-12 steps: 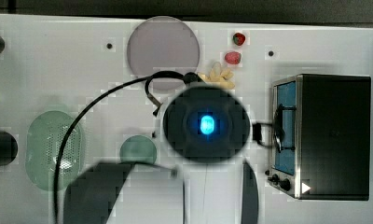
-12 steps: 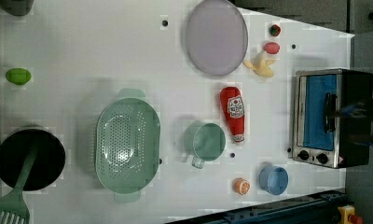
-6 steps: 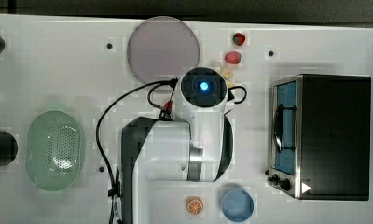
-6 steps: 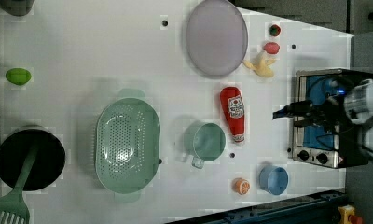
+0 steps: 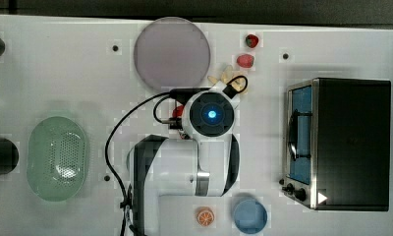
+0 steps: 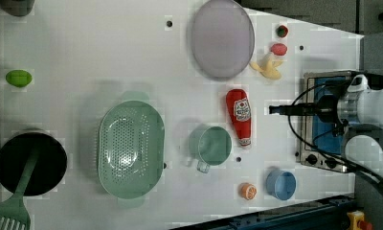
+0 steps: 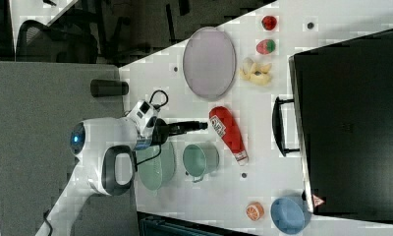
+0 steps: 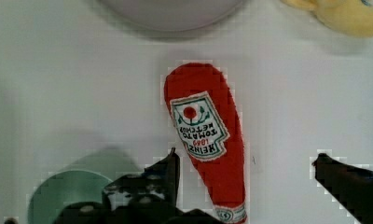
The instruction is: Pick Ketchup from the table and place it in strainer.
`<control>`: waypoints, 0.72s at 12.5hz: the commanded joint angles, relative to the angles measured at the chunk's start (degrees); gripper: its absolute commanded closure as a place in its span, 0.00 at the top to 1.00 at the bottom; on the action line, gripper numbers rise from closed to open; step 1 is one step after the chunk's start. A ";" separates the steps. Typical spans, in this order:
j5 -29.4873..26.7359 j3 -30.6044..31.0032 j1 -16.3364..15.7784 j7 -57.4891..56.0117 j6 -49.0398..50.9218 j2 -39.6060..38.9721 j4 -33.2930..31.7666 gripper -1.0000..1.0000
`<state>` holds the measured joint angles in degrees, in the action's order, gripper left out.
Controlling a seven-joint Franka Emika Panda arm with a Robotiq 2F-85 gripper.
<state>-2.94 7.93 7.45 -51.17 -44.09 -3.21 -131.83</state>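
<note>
Gripper held open above the ketchup bottle, which lies flat on the table.

In the top view, the ketchup bottle (image 5: 178, 111) is mostly covered by the arm; the strainer (image 5: 57, 158) is set near the table's (image 5: 86, 64) left edge. In the left view, the bottle (image 6: 240, 116) is seen lying on its side between the purple plate (image 6: 222, 38) and the green mug (image 6: 210, 146), well apart from the strainer (image 6: 130, 149). In the right view, the gripper (image 7: 201, 126) is seen close to the bottle's (image 7: 227, 129) base. In the wrist view, the fingers (image 8: 168, 173) are spread wide, with the bottle's (image 8: 205, 140) neck between them and nothing gripped.
</note>
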 commanded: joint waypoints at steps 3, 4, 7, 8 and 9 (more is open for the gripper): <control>2.01 0.76 -0.78 -4.73 -11.81 -8.66 -3.55 1.00; 2.84 0.76 -0.79 -4.76 -14.03 -10.54 -3.65 1.00; 3.01 0.63 -0.81 -4.61 -18.60 -15.55 -3.73 1.00; 3.15 0.63 -0.82 -4.63 -19.50 -16.90 -3.76 1.00; 3.17 0.61 -0.84 -4.64 -20.40 -18.12 -3.76 1.00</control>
<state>-0.72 8.31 6.55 -53.21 -62.00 -22.67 -137.08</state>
